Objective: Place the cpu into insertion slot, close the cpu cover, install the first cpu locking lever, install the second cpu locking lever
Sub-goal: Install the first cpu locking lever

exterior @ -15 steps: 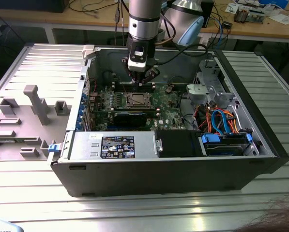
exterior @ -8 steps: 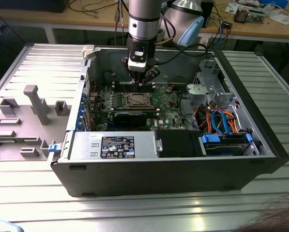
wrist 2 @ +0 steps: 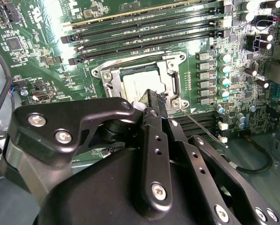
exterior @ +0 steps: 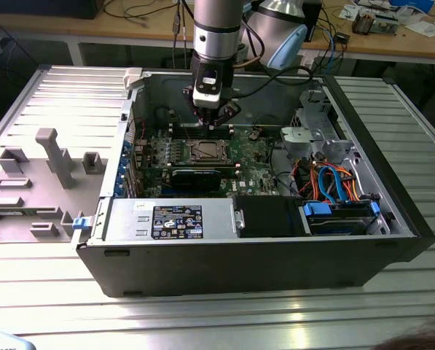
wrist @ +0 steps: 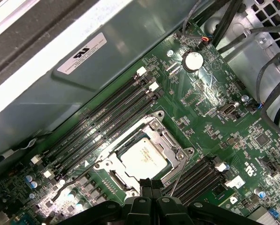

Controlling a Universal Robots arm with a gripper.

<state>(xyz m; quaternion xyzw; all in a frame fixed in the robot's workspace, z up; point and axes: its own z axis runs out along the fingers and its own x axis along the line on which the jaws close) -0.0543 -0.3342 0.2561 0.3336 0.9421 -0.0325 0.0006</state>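
Note:
The cpu, a silvery-beige square, lies flat in the insertion slot on the green motherboard. The silver cpu cover lies down around it, framing its face. In the second wrist view the cpu sits inside the cover. A thin metal locking lever sticks out at an angle from the socket's corner, and it shows again in the second wrist view. My gripper hangs just over the socket's edge beside that lever, fingers together and holding nothing. From the exterior view the gripper is above the socket.
Long black memory slots run beside the socket. The case's grey wall rises behind them. A power supply and orange and blue cables fill the case's near side. Grey fixtures stand on the table at the exterior view's left.

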